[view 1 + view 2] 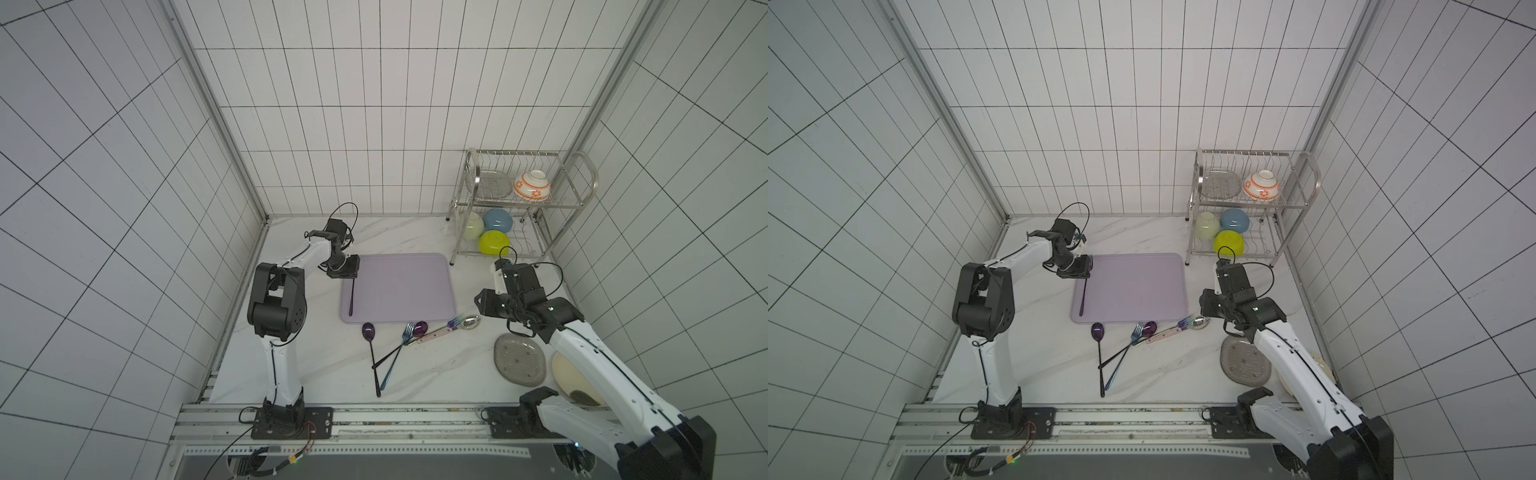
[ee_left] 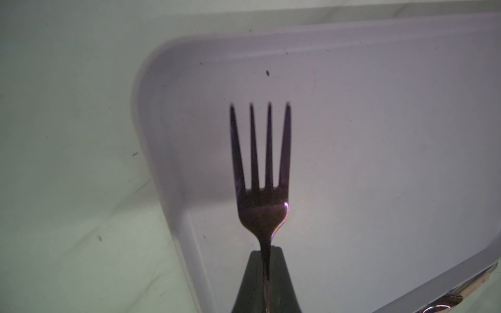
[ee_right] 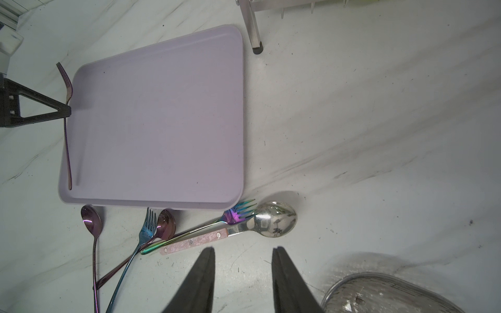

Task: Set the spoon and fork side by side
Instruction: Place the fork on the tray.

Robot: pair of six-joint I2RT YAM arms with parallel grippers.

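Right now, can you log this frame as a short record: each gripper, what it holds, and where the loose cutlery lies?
left gripper: shut on the purple fork, gripping just below its head
purple fork position: over the lavender tray, along the side nearest the left arm; contact with the tray unclear
right gripper: open, empty, above the table near the silver spoon
loose cutlery: silver spoon and rainbow fork lying together in front of the tray; blue fork and two purple spoons crossing nearby
task status: no spoon beside the held fork yet
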